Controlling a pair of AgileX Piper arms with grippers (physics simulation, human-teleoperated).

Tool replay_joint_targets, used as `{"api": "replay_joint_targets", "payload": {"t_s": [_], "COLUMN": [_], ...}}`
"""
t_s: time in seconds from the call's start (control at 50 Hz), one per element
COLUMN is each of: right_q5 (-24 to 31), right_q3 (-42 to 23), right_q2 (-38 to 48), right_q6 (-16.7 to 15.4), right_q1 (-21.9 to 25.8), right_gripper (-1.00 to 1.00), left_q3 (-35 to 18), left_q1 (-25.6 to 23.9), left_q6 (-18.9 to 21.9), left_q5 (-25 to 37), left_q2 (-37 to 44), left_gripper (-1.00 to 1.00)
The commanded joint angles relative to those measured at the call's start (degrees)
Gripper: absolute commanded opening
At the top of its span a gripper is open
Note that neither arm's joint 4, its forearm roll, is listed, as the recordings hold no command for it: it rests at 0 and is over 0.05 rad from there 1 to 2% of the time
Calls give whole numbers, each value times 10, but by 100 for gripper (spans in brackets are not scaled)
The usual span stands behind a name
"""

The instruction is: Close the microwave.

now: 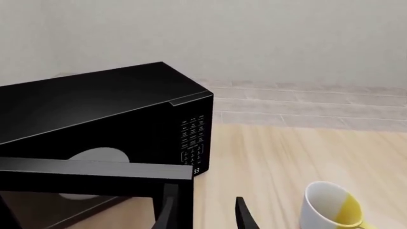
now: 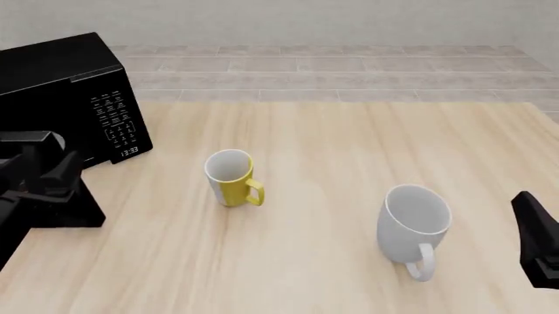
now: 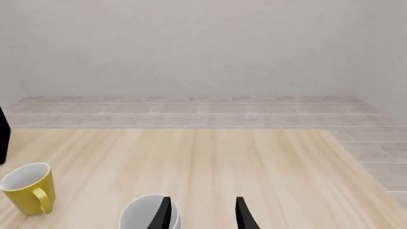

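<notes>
Task item: the microwave (image 2: 65,91), a glossy black box, stands at the far-left corner of the bench (image 2: 349,150), keypad panel facing the mugs.
Door: the door (image 1: 95,171) is swung open toward the arms' side; its top edge crosses the left wrist view, with the cavity and its pale turntable visible behind.
Left gripper: the left gripper (image 1: 205,214) is at the door's free end, fingers spread with nothing between them. One finger lies close against the door edge; contact cannot be confirmed.
Right gripper: the right gripper (image 3: 201,212) hovers over the near-right part of the bench, fingers spread and empty, to the right of the white mug (image 2: 412,226).
Other items: a yellow mug (image 2: 232,178) stands upright near the bench centre, well apart from the door.
Step in hand (judgement): place the left gripper against the outer face of the door and push it shut.
Method: apply force near the free end, away from the hinge, for the most leverage. Follow the door's arc, not a straight line, so that contact does not slip off the edge.
Caution: the box may slide on the bench if pushed hard. Use a steady push until the door seats flush with the keypad panel.
Right arm: no part in this step; keep it away from the mugs.
</notes>
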Motion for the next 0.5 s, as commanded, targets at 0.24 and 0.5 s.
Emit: {"api": "replay_joint_targets", "payload": {"t_s": [0.24,0.5], "right_q5": [3,3], "right_q3": [0,0], "right_q2": [2,0], "right_q6": [2,2], "right_q1": [0,4], "right_gripper": [100,100], "left_q3": [-2,-8], "left_q1": [5,10], "left_q6": [-5,-3], "left_q5": [-27,-23], "left_q2": [101,103], "left_gripper": [100,100]}}
